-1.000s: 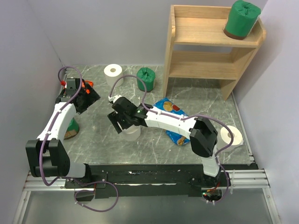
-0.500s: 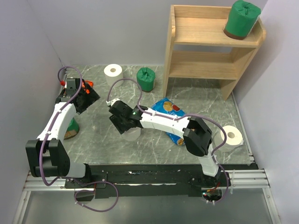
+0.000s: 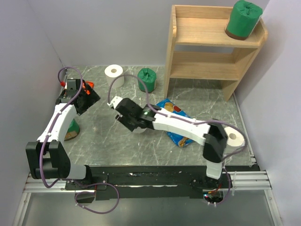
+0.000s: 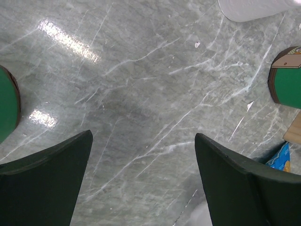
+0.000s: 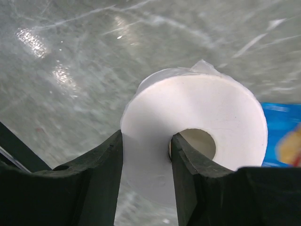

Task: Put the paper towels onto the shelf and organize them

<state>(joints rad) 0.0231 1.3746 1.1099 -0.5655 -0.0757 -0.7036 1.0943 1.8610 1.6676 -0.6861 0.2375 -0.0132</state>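
The wooden shelf (image 3: 207, 47) stands at the back right, with a green-wrapped roll (image 3: 243, 19) on its top tier. My right gripper (image 3: 134, 125) is shut on a white roll (image 3: 139, 129) at mid table. In the right wrist view one finger sits in the hollow core and the other outside the wall of this roll (image 5: 207, 127). A green roll (image 3: 147, 79) and a white roll (image 3: 114, 74) stand at the back. Another white roll (image 3: 233, 137) lies at the right. A green roll (image 3: 71, 129) stands under my left arm. My left gripper (image 3: 87, 101) is open and empty over bare table (image 4: 143, 141).
A blue chip bag (image 3: 176, 122) lies beside the held roll, under my right arm. A red tool (image 3: 88, 84) lies at the far left behind my left gripper. Walls close in on the left, the back and the right. The shelf's lower tier holds nothing.
My right arm has swung its elbow to the right and turned the gripper, carrying the white roll slightly right and back. The left arm has not moved.
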